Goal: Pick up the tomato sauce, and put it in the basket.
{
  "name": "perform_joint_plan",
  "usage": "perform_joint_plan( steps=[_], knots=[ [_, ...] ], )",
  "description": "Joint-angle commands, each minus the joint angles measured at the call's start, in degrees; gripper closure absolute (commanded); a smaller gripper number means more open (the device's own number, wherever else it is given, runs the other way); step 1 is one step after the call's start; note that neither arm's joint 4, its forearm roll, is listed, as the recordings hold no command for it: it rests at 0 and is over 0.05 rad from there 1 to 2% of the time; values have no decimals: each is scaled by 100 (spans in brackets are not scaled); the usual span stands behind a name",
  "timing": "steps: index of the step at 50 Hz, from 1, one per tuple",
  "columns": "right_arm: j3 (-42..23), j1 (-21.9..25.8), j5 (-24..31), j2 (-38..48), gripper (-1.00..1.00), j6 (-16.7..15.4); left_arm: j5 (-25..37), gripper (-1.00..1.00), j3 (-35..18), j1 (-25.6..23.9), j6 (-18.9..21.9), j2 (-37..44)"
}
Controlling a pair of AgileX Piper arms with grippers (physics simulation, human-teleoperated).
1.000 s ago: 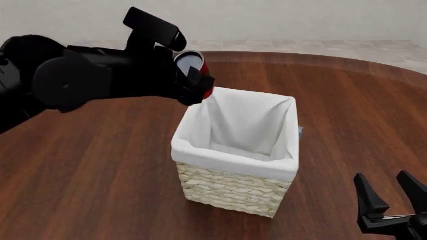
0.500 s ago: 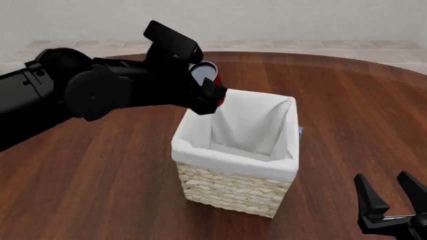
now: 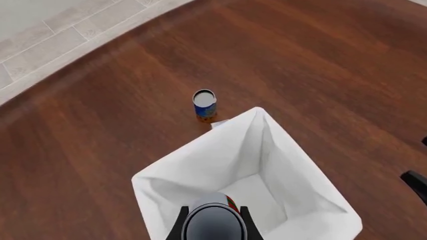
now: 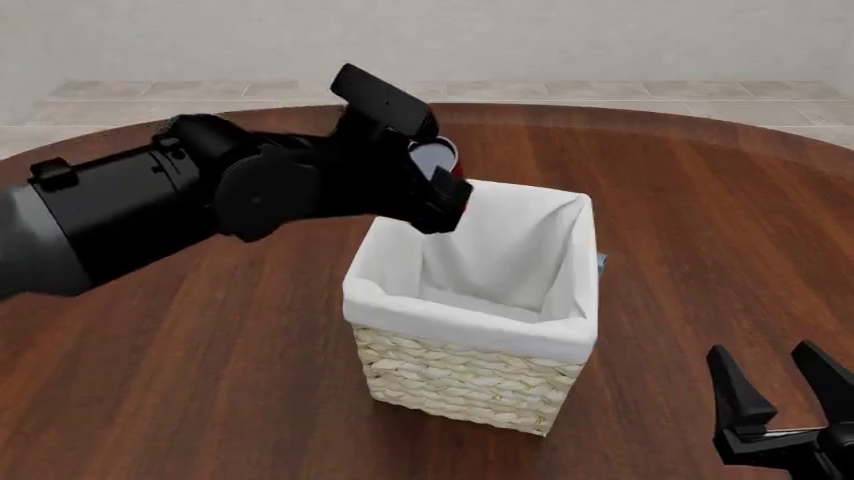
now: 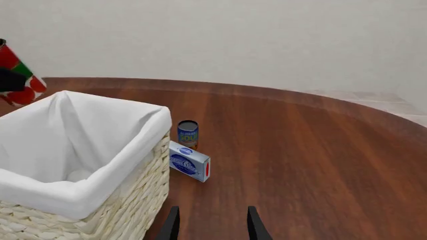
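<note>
Tomato sauce (image 4: 441,160) tin, seemingly tilted, above far-left rim of pale wicker basket (image 4: 461,375) (white liner)

Round counter (image 4: 200,380) of dark reddish-brown wood, grain running across it. Small tin can (image 5: 187,134) with blue and yellow label and grey metal top (image 3: 204,97), standing upright on the wood. Just beside it, nearly touching, a small blue-and-white box (image 5: 189,167) with a red end, standing on its long narrow edge. Beyond the counter's far edge, pale tiled floor (image 4: 561,90) and plain off-white wall (image 5: 233,35).
</note>
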Motion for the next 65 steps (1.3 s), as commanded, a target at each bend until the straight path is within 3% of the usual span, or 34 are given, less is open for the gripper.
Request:
perform_joint_plan(
  steps=[1, 65],
  knots=[
    [0, -3, -59, 70, -100, 12, -172, 100, -65, -85, 70, 248],
    [0, -15, -167, 221, -100, 0, -866, 100, 109, -92, 148, 927]
  ],
)
